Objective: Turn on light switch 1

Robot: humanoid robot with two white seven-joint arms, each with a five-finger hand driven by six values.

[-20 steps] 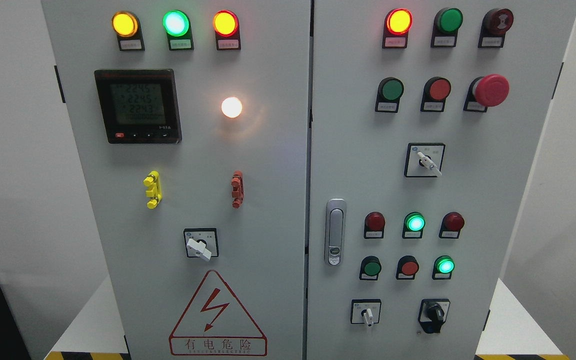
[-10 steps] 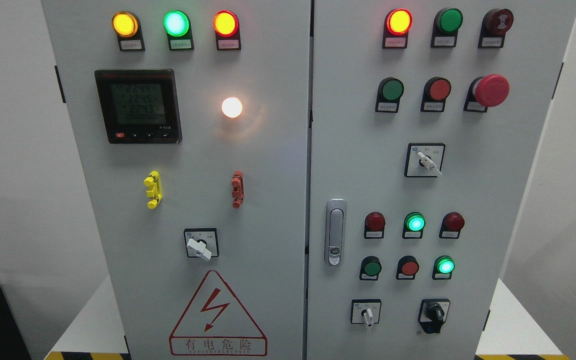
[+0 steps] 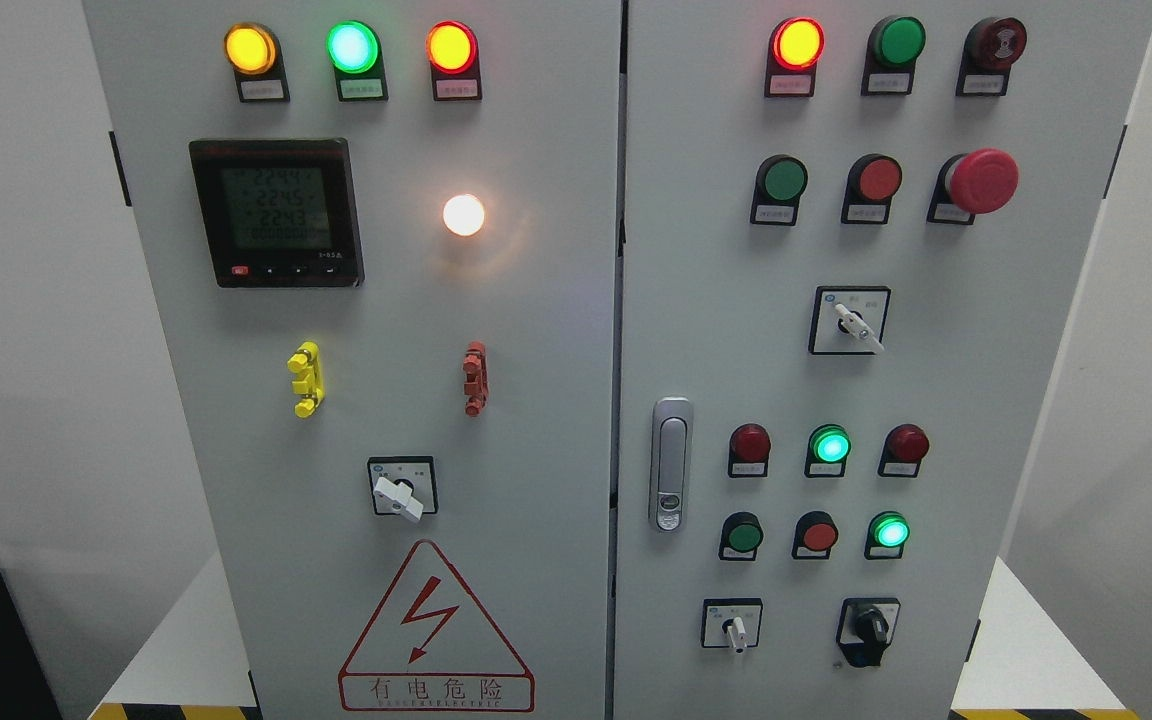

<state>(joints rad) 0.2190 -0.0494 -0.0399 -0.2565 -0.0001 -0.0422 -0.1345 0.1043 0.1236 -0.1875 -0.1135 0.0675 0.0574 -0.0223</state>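
While which knob is light switch 1 cannot be read, the likeliest is the white knob (image 3: 398,495) low on the left door, under the lit lamp (image 3: 463,214); neither hand shows, so their state is unknown; approach squarely, turn gently
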